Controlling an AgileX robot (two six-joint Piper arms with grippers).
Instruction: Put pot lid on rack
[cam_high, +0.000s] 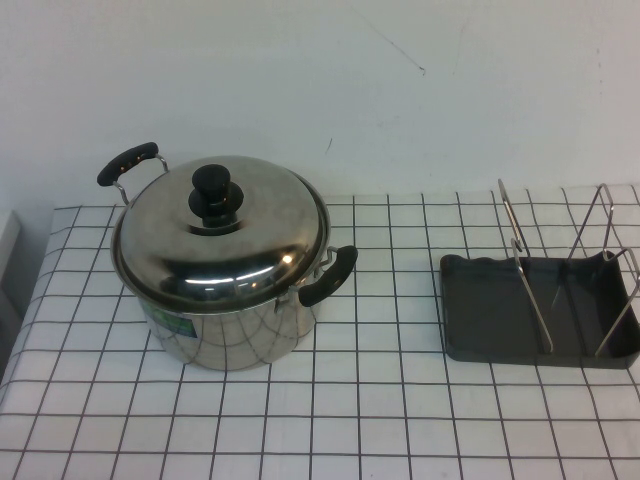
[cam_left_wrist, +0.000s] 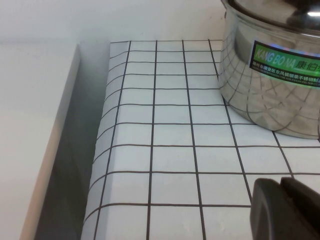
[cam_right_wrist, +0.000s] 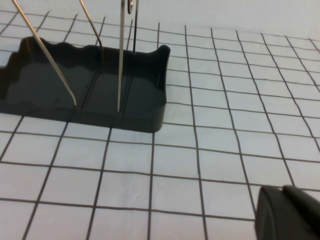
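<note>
I see the pot lid seated on the steel pot, its black knob upright at the centre. The pot stands on the checked desk, well apart from the rack, whose wire dividers stand upright in the dark tray.

My left gripper shows only as a dark tip high over the desk in its wrist view; the fingers are closed and empty. The pot wall rises ahead of those fingers, near but not touching, and the lid sits above it, only its rim in that view. Beyond the fingers on the other side the desk edge drops into a gap beside a pale surface.

My right gripper is likewise a dark tip high over the desk, fingers closed on nothing. The rack lies ahead of these fingers, apart from them, with open checked cloth between and to the side.

Neither arm appears in the high view.
</note>
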